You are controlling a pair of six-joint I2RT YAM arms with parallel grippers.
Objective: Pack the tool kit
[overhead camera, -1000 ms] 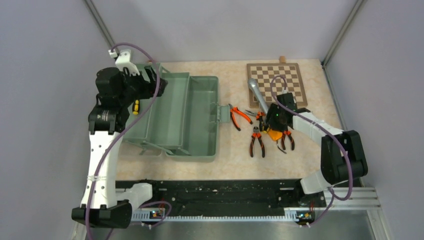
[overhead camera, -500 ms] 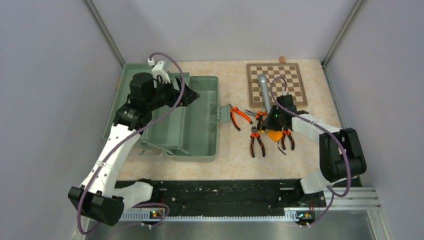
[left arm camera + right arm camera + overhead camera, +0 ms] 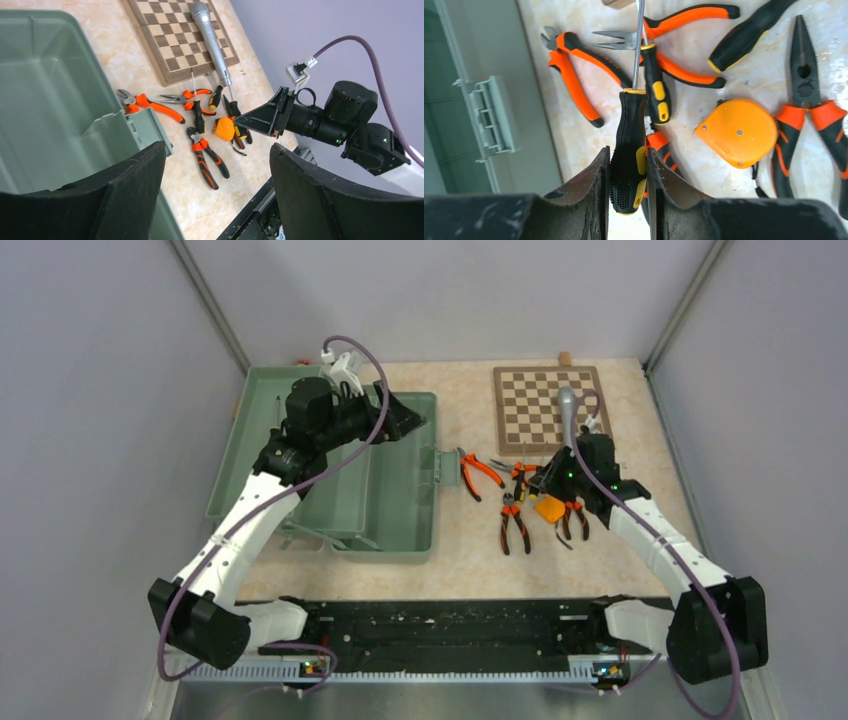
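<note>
The pale-green toolbox (image 3: 400, 510) lies open at the left, also in the left wrist view (image 3: 50, 100). My left gripper (image 3: 413, 423) hovers open and empty over its right part (image 3: 217, 150). My right gripper (image 3: 543, 481) is shut on a yellow-black screwdriver (image 3: 629, 145), low over the tool pile. On the table lie orange-handled pliers (image 3: 478, 472), black-orange pliers (image 3: 513, 525), another pair (image 3: 574, 519), a second screwdriver (image 3: 655, 90) and the orange tape measure (image 3: 549, 508) (image 3: 739, 132).
A wooden chessboard (image 3: 530, 400) lies at the back right with a grey microphone (image 3: 568, 410) on it. The toolbox latch (image 3: 489, 117) juts toward the tools. The black rail (image 3: 440, 625) runs along the near edge.
My left arm swung right, from the toolbox's back-left corner to over its right part. My right arm's elbow shifted right while its gripper stayed at the tool pile. The microphone moved right.
</note>
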